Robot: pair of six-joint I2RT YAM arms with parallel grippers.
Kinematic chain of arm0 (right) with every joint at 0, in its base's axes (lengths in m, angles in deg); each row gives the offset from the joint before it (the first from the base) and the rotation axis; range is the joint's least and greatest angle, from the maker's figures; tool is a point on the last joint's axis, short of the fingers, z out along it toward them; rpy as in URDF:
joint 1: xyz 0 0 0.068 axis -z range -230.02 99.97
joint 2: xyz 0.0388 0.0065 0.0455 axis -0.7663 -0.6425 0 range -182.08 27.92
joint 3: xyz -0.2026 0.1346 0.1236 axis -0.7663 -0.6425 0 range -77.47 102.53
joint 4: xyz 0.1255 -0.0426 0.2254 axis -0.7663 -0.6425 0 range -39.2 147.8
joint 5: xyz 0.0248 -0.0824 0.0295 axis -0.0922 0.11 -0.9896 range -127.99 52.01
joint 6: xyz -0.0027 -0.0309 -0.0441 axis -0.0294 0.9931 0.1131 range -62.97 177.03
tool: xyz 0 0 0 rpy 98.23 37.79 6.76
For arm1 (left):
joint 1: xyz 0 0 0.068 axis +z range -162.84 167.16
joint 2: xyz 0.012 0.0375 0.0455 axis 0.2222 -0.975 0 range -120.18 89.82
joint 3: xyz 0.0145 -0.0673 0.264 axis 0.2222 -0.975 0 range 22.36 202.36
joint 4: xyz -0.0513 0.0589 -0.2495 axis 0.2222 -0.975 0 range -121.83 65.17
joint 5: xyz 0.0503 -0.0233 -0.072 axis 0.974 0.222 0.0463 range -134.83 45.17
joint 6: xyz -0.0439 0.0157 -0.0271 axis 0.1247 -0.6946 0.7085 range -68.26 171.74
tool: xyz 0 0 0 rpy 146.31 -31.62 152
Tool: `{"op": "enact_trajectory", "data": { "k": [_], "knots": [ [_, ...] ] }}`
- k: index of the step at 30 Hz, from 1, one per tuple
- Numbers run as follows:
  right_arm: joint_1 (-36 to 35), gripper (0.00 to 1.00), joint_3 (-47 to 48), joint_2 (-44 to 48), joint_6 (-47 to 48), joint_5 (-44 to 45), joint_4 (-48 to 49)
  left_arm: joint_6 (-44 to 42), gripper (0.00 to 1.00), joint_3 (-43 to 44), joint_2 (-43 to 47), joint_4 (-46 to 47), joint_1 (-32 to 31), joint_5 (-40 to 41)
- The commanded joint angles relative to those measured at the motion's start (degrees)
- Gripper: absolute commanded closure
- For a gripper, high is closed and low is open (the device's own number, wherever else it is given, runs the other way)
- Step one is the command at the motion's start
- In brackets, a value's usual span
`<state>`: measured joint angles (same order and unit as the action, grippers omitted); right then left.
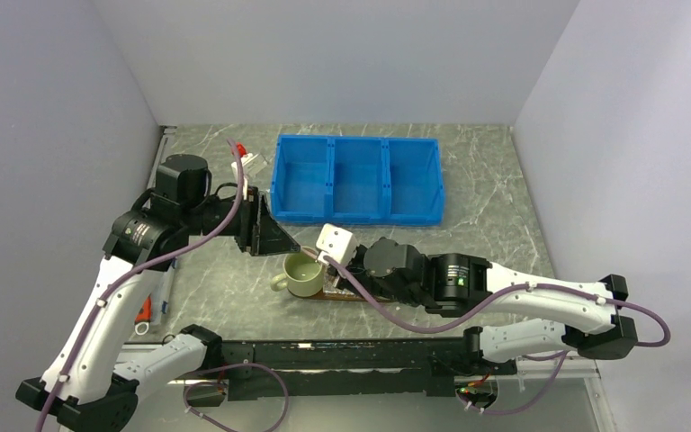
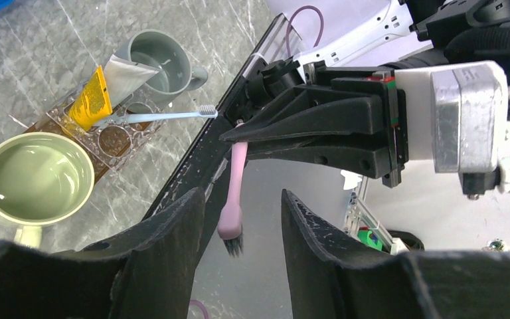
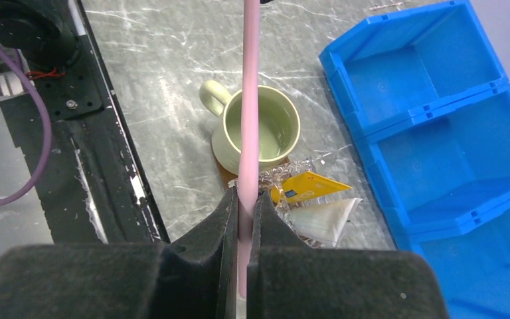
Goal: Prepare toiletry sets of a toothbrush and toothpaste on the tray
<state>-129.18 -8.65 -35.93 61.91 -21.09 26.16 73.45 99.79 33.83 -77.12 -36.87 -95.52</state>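
My right gripper [image 3: 244, 194] is shut on the handle of the pink toothbrush [image 3: 249, 100], holding it in the air. Its bristled head [image 2: 231, 226] hangs between the fingers of my left gripper [image 2: 241, 196], which is open and apart from it on both sides. The pale toothbrush [image 2: 166, 115], the yellow tube [image 2: 91, 100] and the white tube [image 2: 127, 68] lie on a clear holder [image 2: 116, 136] over the brown tray [image 1: 346, 295]. Both grippers meet high above the tray's left end.
A green mug [image 1: 304, 273] stands at the tray's left end and a grey mug [image 2: 163, 61] at the other end. The blue three-compartment bin [image 1: 357, 178] sits behind them. The black rail [image 1: 342, 355] of the arm bases runs along the near edge.
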Motion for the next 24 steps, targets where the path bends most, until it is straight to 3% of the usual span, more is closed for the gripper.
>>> {"op": "enact_trajectory", "data": {
  "k": [1,16,24],
  "knots": [
    [-1.79,1.0,2.72,-0.55,1.09,6.96,1.18,0.2,0.51,1.24,-0.08,0.28,0.31,0.03],
    [-3.09,1.0,1.76,-0.26,0.3,9.21,2.25,0.24,0.67,1.25,0.35,0.28,0.96,0.69],
    [-3.46,1.0,1.38,-0.2,0.04,8.58,2.59,0.52,0.69,1.33,0.27,0.87,1.18,0.92]
  ]
}}
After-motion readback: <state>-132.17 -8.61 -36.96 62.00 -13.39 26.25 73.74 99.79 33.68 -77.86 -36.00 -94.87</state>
